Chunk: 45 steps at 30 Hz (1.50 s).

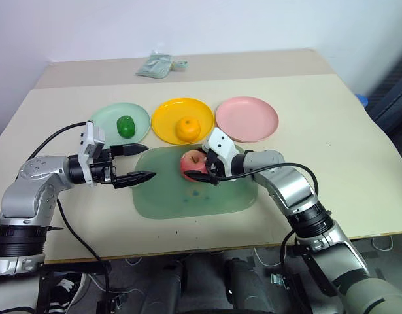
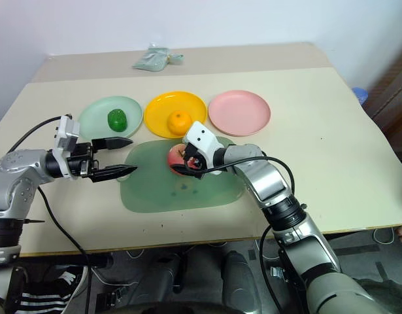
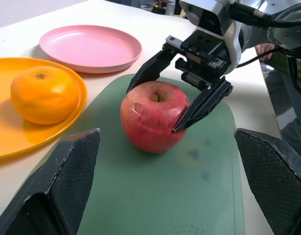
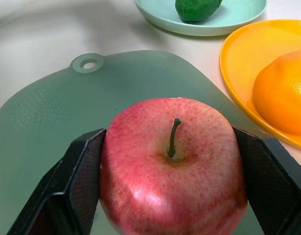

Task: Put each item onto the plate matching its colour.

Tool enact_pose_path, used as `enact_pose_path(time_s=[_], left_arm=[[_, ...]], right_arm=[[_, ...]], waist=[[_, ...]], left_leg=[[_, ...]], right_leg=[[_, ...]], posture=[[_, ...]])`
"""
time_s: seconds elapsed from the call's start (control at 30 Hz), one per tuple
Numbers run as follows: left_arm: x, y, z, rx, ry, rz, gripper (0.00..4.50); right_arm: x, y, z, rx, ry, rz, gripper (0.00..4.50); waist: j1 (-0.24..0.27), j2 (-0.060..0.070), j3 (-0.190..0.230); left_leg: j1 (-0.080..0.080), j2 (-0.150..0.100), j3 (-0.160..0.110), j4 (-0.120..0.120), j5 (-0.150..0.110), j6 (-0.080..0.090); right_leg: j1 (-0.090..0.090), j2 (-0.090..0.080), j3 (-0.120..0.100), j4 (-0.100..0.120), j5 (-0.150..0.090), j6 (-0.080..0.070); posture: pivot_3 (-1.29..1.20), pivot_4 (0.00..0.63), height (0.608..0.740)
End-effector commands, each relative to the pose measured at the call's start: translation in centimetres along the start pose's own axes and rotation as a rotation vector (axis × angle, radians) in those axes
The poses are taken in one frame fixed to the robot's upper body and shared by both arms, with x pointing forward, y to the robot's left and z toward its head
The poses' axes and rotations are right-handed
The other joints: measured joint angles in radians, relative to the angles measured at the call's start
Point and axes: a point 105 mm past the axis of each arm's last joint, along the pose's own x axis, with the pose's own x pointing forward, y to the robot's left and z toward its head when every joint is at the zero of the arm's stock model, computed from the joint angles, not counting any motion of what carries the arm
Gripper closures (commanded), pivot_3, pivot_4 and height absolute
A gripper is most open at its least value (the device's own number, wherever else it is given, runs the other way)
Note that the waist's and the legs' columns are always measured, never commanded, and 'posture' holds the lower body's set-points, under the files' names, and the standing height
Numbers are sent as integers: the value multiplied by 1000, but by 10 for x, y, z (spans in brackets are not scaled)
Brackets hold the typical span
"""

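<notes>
At centre frame, on the upper edge of the green cutting mat [image 1: 194, 186], the right tool [image 1: 202, 169] has both fingers pressed against the sides of the red apple [image 1: 193, 161], which sits upright on the mat just below the yellow plate [image 1: 163, 124] holding the orange [image 1: 187, 129]. Left of the mat, the left tool [image 1: 136, 163] hovers spread wide and empty, with bare mat between it and the apple. Upper right, the pink plate [image 1: 247, 118] lies bare with open surface [image 1: 331, 131] around it, while the green fruit [image 1: 125, 125] rests on the mint plate [image 1: 102, 118].

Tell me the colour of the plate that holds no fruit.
Pink: the empty plate shows best in the left eye view.

Beige table [image 1: 331, 157]; plates [image 1: 247, 118], green mat [image 1: 187, 203]
</notes>
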Motion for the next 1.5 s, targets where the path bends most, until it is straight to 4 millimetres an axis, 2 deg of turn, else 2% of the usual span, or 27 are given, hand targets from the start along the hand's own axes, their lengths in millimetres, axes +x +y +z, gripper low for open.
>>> enact_pose_path(time_s=[0.03, 0.1, 0.23, 0.4, 0.53, 0.67, 0.8, 0.87, 1.0, 1.1, 1.2, 1.27, 1.3, 1.37, 1.5], left_arm=[[-1, 0, 11, 39, -38, 0, 0], [-1, 3, 13, 46, -59, 18, 0], [3, 18, 24, 100, -141, 105, 0], [24, 16, 36, 126, -253, 133, 0], [39, 8, 33, 108, -284, 119, 0], [47, 3, 32, 88, -300, 114, 0], [46, 2, 31, 91, -294, 119, 0], [45, 3, 31, 93, -292, 121, 0], [43, 4, 34, 95, -298, 129, 0], [40, 6, 36, 95, -297, 135, 0], [36, 8, 37, 102, -295, 139, 0], [34, 8, 36, 101, -289, 134, 0], [33, 8, 36, 103, -285, 133, 0], [31, 10, 36, 108, -283, 139, 0], [24, 11, 31, 90, -238, 113, 0]], right_arm=[[-17, -14, 34, 56, -134, -9, 1157], [-32, -34, 49, 85, -186, -53, 1157], [-54, -72, 54, 109, -207, -167, 1157], [-75, -126, 35, 15, -113, -416, 1157], [-78, -155, 26, -12, -91, -569, 1157], [-78, -172, 18, 16, -112, -650, 1157], [-76, -181, 11, 71, -141, -685, 1157], [-74, -182, 13, 57, -153, -686, 124], [-72, -182, 35, 3, -230, -690, 39], [-72, -174, 55, -65, -318, -635, 39], [-62, -127, 69, -107, -404, -344, 39], [-63, -91, 70, -142, -426, -177, 39], [-64, -80, 70, -149, -430, -133, 39], [-72, -60, 74, -183, -476, -78, 39], [-93, -6, 62, -190, -485, 122, 39]], waist=[[0, 0, 0], [1, 0, 0], [8, 0, 0], [7, -1, 0], [-2, 0, 0], [-5, 0, 0], [-3, 0, 0], [-1, 0, 0], [-3, 0, 0], [-3, 0, 0], [-3, 0, 0], [-2, 0, 0], [-1, 0, 0], [1, 0, 0], [7, 0, 0]], left_leg=[[0, 0, 0, 0, 0, 0], [0, 0, 0, 0, 0, 0], [0, 0, 0, 1, 0, 0], [0, 0, 1, 1, 0, 0], [0, 0, 2, 0, 0, 0], [1, 0, 4, 0, 0, 0], [1, 0, 5, 0, 0, 0], [0, 0, 5, 0, 0, 0], [0, 0, 5, 0, 0, 0], [1, 0, 4, 0, 0, 0], [1, 0, 3, 0, 0, 0], [1, 0, 2, 0, 0, 1], [0, 0, 2, 1, 0, 1], [0, 0, 2, 1, 0, 1], [0, 0, 1, 3, 0, 1]], right_leg=[[0, 0, 0, 0, 0, 0], [0, 0, 0, 0, 0, 0], [0, 0, 0, 0, 0, 0], [1, 0, 0, -1, 0, 0], [0, 0, 0, -1, 0, 0], [0, 0, 1, 0, 0, 0], [0, 1, 2, 0, 0, 0], [0, 1, 2, 0, 0, 0], [0, 1, 2, 0, 0, 0], [0, 1, 2, 0, 0, 0], [0, 1, 2, 0, 0, 0], [0, 1, 1, 0, 0, 0], [1, 1, 1, 0, 0, 0], [1, 1, 1, 0, 0, 0], [2, 0, 1, 0, 0, 0]], posture=[[0, 150, 740], [0, 150, 740], [0, 150, 740], [0, 150, 740], [0, 150, 740], [0, 150, 740], [0, 150, 740], [0, 150, 740], [0, 150, 740], [0, 150, 740], [0, 150, 740], [0, 150, 740], [0, 150, 740], [0, 150, 740], [0, 150, 740]])
